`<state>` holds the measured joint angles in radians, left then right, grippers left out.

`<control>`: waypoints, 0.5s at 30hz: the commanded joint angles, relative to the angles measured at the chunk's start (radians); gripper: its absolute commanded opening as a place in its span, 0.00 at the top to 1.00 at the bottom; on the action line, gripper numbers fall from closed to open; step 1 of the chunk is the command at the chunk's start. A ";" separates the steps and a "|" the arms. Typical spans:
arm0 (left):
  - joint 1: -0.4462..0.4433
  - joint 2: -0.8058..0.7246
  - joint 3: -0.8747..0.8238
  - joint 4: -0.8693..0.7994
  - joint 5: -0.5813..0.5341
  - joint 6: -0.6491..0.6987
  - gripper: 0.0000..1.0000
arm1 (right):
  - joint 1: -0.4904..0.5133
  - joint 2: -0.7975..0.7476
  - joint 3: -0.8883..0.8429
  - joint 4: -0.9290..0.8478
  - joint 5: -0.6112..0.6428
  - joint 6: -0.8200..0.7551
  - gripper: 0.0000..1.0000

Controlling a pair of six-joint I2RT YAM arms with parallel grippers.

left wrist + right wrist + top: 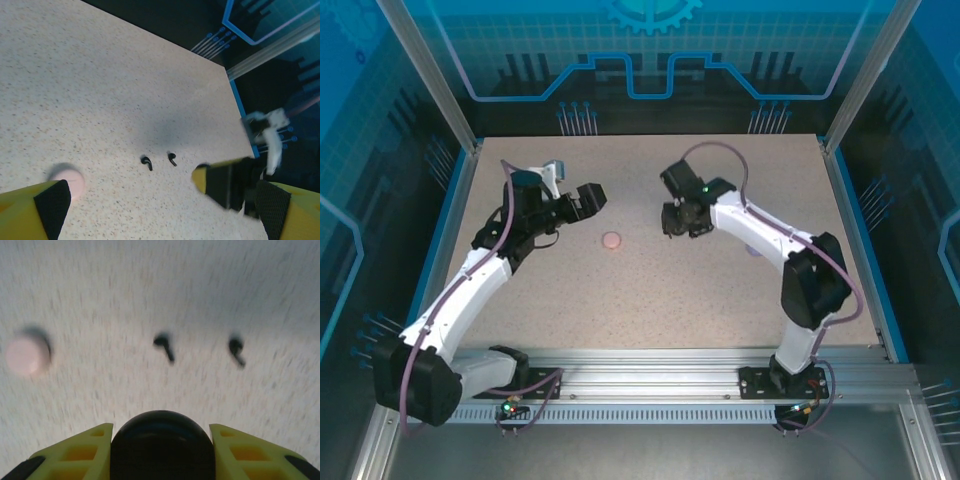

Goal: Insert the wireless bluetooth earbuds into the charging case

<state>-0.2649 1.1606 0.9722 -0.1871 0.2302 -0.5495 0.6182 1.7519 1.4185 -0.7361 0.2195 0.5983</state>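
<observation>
The left gripper (162, 200) is hanging wide open. The right gripper (678, 218) is clasping what looks like a round black case (162, 442). Just beyond, two black earbuds (164, 346) are lying apart on the table (150, 280), with a pink disc (27, 355) off to one side.

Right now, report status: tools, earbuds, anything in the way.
Left tool open, empty. Right tool shut on black case. Black earbuds loose on table. Pink disc nearby, nothing blocking.

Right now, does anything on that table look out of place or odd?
Nothing broken or spilled. Two black earbuds lie loose on the table, outside the black round case gripped by the right gripper.
</observation>
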 commanded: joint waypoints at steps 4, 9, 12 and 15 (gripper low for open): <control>-0.081 -0.051 -0.021 -0.008 -0.054 0.002 0.01 | 0.112 -0.080 -0.266 0.089 0.004 0.113 0.70; -0.121 -0.051 -0.018 -0.012 -0.082 -0.007 0.01 | 0.144 -0.050 -0.340 0.114 0.024 0.175 0.71; -0.134 -0.049 -0.012 -0.012 -0.098 -0.009 0.01 | 0.146 -0.019 -0.346 0.118 0.031 0.189 0.71; -0.143 -0.041 -0.008 -0.008 -0.108 -0.009 0.01 | 0.149 0.031 -0.331 0.111 0.028 0.188 0.70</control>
<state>-0.3962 1.1244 0.9630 -0.1913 0.1528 -0.5507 0.7528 1.7359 1.0790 -0.6380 0.2310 0.7544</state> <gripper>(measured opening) 0.987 0.404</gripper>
